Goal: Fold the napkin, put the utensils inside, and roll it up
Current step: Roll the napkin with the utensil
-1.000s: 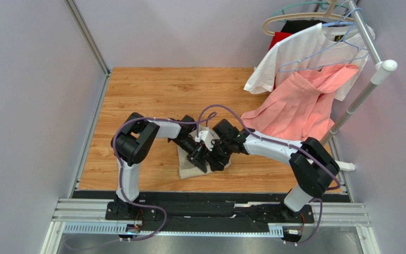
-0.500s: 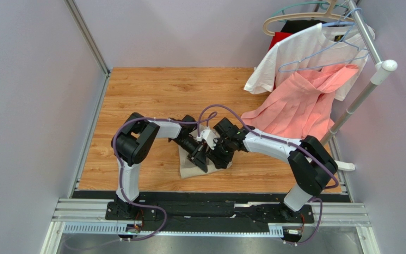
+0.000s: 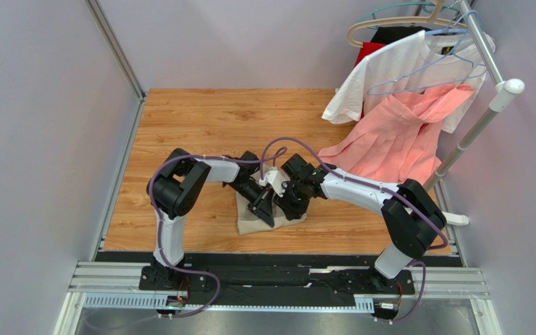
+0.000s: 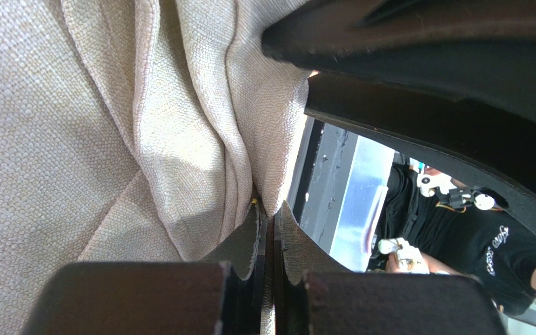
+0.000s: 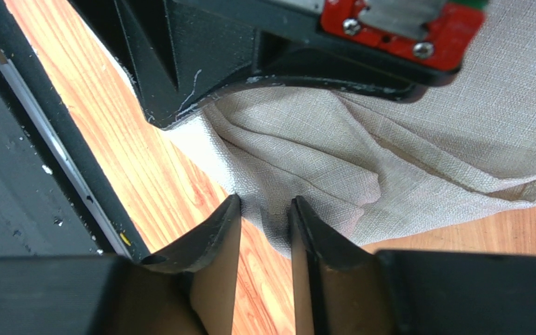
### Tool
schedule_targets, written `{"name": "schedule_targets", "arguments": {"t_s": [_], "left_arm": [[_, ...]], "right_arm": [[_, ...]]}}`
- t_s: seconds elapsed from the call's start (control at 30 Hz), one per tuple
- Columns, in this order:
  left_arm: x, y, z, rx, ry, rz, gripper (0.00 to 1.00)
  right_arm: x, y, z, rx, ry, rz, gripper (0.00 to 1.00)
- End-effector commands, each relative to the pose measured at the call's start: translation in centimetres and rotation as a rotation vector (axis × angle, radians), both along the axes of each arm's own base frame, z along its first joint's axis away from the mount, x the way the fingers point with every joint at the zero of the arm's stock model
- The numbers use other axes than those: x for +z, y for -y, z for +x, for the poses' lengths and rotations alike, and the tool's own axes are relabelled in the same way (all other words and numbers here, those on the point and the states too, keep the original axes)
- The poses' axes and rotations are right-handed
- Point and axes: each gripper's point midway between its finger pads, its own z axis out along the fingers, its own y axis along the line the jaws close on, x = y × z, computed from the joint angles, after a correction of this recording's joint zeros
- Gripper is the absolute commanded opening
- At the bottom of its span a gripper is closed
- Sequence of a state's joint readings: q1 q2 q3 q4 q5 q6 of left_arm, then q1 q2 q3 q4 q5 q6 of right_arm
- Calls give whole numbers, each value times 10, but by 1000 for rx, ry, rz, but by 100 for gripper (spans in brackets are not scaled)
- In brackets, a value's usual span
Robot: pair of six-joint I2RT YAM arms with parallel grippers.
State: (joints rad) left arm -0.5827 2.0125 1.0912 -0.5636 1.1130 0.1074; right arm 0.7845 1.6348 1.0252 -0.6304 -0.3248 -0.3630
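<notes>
Napkin (image 3: 251, 220) bunched on table (image 3: 201, 125) near 6 o'clock edge, under both wrists. Since 1 s ago: right arm crept slightly, cloth barely moved. Left gripper (image 4: 266, 230) pressed together, pinching fold. Right gripper (image 5: 264, 222) narrowly spread around cloth edge. Utensils not visible; rolling probably unfinished.

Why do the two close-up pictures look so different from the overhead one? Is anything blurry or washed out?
Top external view: evenly lit and sharp, though the arms hide most of the napkin. Left wrist view: cloth weave crisp, the left gripper dark and soft-edged, bright glare on the metal behind. Right wrist view: the right gripper looms large, slightly soft, shading the wooden table.
</notes>
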Motion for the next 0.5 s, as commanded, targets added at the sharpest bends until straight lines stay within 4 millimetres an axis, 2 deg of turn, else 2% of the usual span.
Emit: {"name": "schedule_targets", "arguments": {"t_s": [0.0,0.07,0.2,0.33,0.47], "left_arm": [[-3,-4,3,11,3,48,0],[-3,-4,4,12,6,50,0],[-4,-5,5,16,6,57,0],[-7,-5,4,18,-6,68,0],[-11,-6,2,20,-18,80,0]], "right_arm": [[5,28,-18,-39,-90,-128,26],[6,29,-20,-43,-114,-154,22],[-5,35,-24,-57,-165,-218,17],[-14,46,-22,-74,-142,-273,17],[-18,49,-16,-98,-104,-260,23]]}}
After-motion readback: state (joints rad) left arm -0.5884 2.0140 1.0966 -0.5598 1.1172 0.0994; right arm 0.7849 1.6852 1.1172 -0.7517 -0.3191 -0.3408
